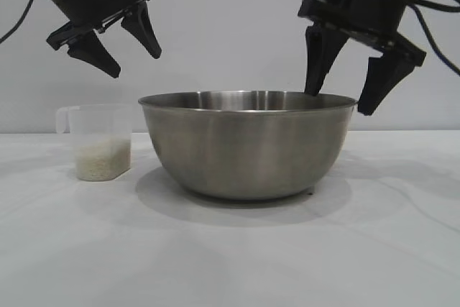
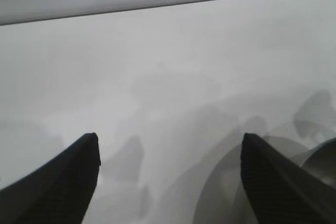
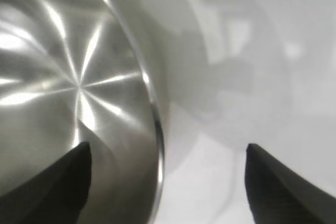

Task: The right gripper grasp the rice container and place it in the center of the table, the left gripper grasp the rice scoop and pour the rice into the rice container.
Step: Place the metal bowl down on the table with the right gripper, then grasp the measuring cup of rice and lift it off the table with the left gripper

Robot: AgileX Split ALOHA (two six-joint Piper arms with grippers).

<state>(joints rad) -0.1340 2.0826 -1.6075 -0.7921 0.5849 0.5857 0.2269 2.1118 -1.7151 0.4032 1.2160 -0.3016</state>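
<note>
Cup of rice left, steel bowl at the table's centre.
The left gripper (image 1: 129,52) hangs spread wide above the cup (image 1: 100,141); the bowl (image 1: 248,145) stands on the table (image 1: 230,249), and the right gripper (image 1: 341,91), jaws wide, straddles its right rim, holding nothing.

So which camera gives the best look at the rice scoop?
The exterior view: the rice scoop stands whole on the table, rice in its bottom, beside the rice container. Neither wrist view shows it.

Rice scoop (image 1: 100,143) stands just beside rice container (image 1: 248,145), gap seemingly narrow
</note>
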